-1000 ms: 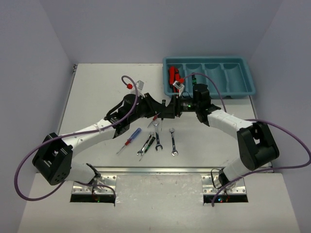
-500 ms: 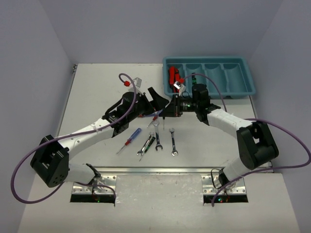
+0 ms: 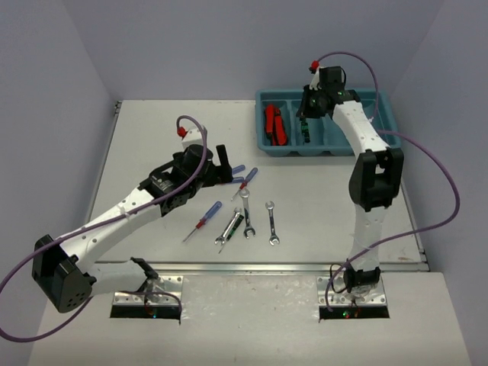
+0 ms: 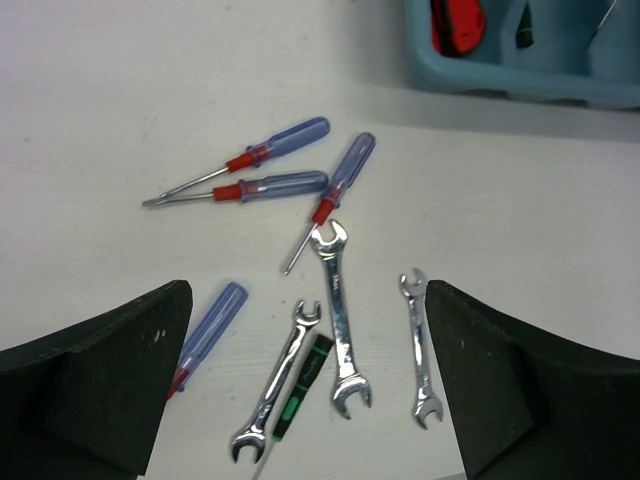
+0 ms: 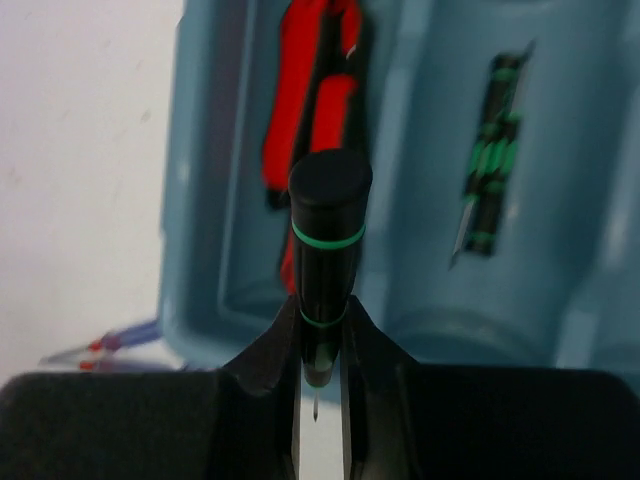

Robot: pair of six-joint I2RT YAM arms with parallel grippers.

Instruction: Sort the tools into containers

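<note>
My right gripper [image 5: 320,345] is shut on a black screwdriver with green rings [image 5: 325,240] and holds it above the teal tray [image 3: 381,136], over the wall between its two leftmost compartments. Red-and-black knives [image 5: 315,110] lie in the leftmost compartment, and two more black-and-green screwdrivers [image 5: 490,160] in the one beside it. My left gripper [image 4: 310,400] hangs open over the table with nothing between its fingers. Below it lie three silver wrenches [image 4: 337,320], a thin black-and-green screwdriver [image 4: 300,385] and several blue-handled screwdrivers [image 4: 270,187].
The loose tools lie in a cluster at mid-table [image 3: 244,213], in front of the tray's left end. The right arm [image 3: 366,145] stretches up along the right side of the table to the tray. A purple cable [image 3: 435,191] loops beside it.
The two grippers met at mid-table. The left one opened and drew back to the left. The right one closed on the black-and-green screwdriver and swung it up over the tray.
</note>
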